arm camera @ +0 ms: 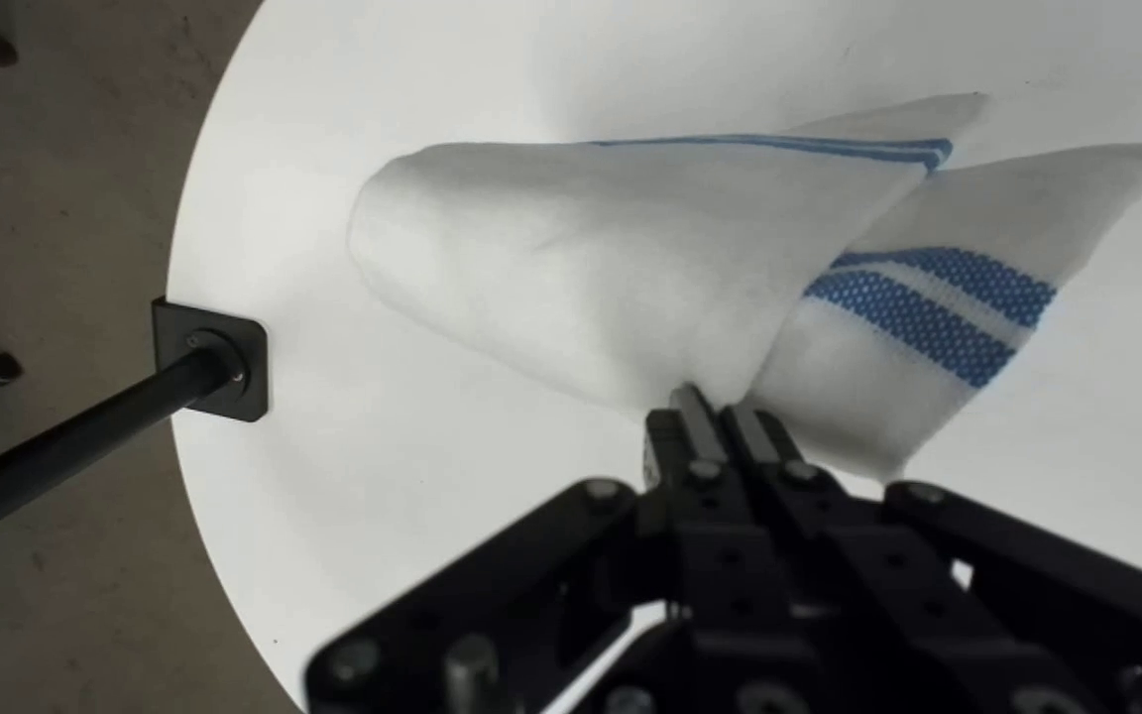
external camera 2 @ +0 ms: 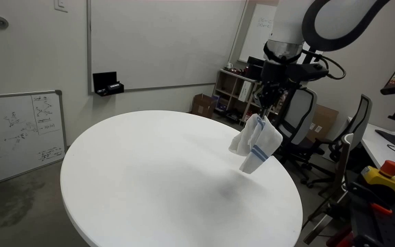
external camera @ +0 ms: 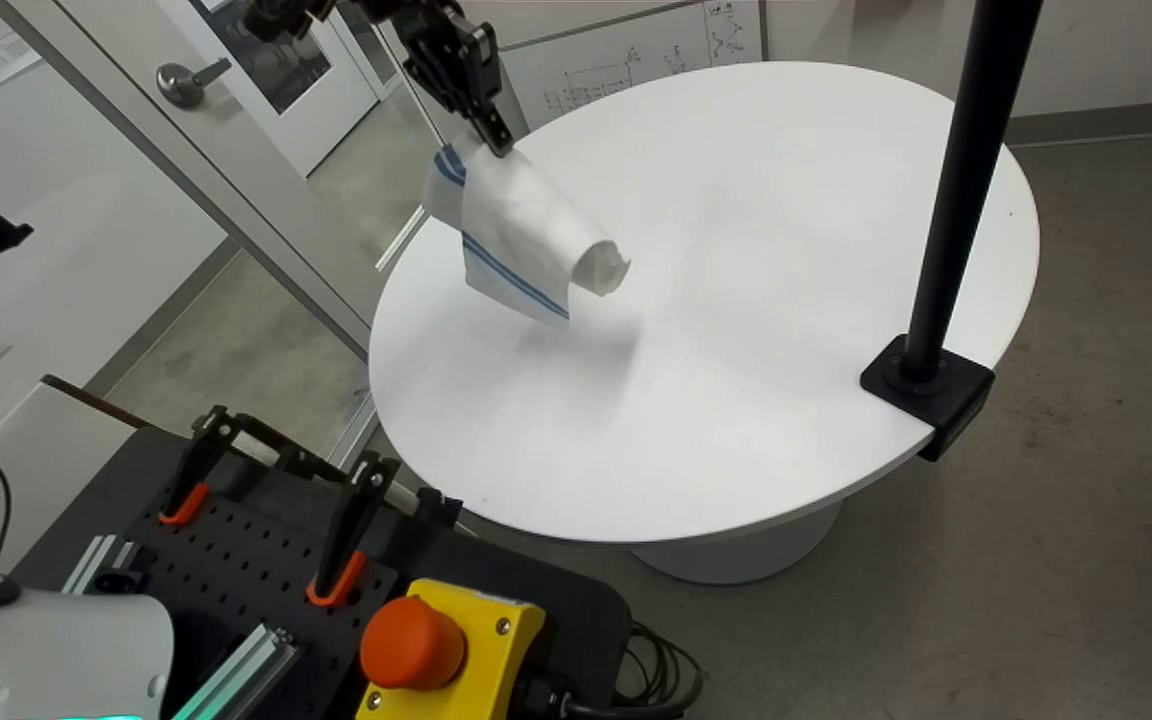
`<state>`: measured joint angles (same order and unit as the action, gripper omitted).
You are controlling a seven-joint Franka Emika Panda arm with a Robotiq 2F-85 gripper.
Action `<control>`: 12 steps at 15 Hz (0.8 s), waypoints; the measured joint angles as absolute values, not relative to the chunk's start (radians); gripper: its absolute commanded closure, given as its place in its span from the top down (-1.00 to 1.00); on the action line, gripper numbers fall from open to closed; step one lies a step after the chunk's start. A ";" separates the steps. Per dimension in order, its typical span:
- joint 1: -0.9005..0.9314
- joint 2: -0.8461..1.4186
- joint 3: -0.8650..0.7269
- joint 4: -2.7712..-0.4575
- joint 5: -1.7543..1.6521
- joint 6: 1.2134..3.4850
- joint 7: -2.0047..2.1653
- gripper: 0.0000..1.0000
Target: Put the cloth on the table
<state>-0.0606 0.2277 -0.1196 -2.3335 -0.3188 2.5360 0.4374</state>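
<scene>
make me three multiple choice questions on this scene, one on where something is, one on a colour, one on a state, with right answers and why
1. Where is the cloth relative to the table?
A) lying flat on it
B) underneath it
C) held above it

2. What colour are the stripes on the cloth?
A) blue
B) red
C) green

3. How does the claw stand?
A) wide open
B) shut on the cloth
C) shut with nothing in it

1 C: both exterior views show the cloth hanging clear of the table.
2 A: the stripes show blue in all three views.
3 B: in the wrist view the claw is pinched together, and the cloth hangs from it.
</scene>
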 measured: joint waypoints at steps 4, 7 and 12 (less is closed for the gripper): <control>-0.026 0.294 -0.160 -2.326 -0.365 2.596 0.490 -0.94; 0.003 0.326 -0.191 -2.325 -0.377 2.623 0.503 -0.88; 0.045 0.354 -0.231 -2.316 -0.380 2.639 0.512 -0.08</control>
<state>0.0445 0.3539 -0.2311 -2.3156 -0.3803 2.6395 0.5117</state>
